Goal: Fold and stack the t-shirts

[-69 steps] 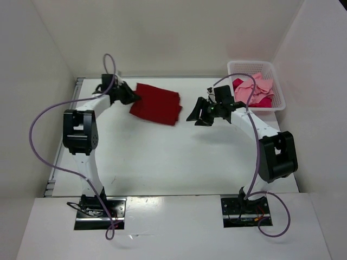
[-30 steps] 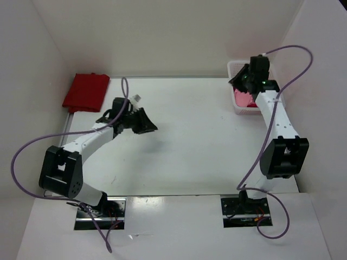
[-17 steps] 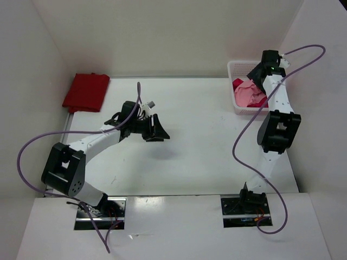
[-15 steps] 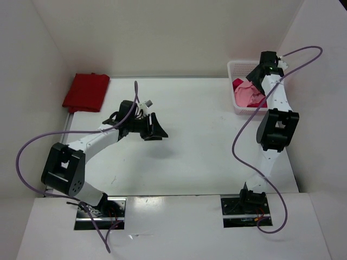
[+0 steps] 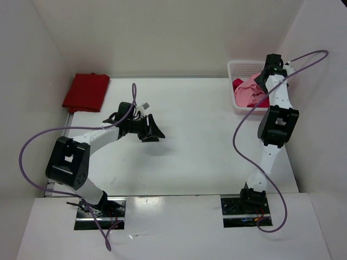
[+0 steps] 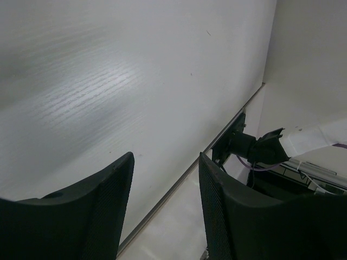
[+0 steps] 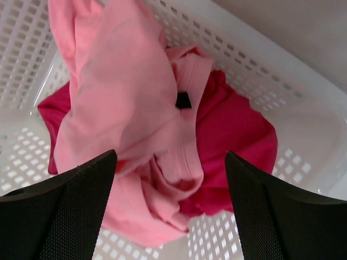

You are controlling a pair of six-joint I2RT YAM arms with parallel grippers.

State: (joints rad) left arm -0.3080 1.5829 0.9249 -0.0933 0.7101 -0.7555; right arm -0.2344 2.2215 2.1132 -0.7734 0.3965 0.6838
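A folded dark red t-shirt (image 5: 86, 92) lies at the table's far left corner. A crumpled light pink t-shirt (image 5: 247, 93) (image 7: 124, 114) lies on a bright crimson-pink t-shirt (image 7: 233, 141) inside the white mesh basket (image 5: 242, 67) at the far right. My right gripper (image 5: 264, 81) (image 7: 169, 165) hovers over the basket, jaws wide open above the pink cloth, holding nothing. My left gripper (image 5: 153, 131) (image 6: 164, 179) hangs over bare table left of centre, open and empty, well apart from the dark red shirt.
White walls enclose the table on the left, back and right. The basket wall (image 7: 282, 81) surrounds the cloths below the right gripper. In the left wrist view the right arm's base (image 6: 255, 149) shows past the table's near edge (image 6: 179, 176).
The right gripper moved over the basket and opened wide. The left gripper moved from beside the dark red shirt toward the table's middle, opened partway, then drew back slightly left.
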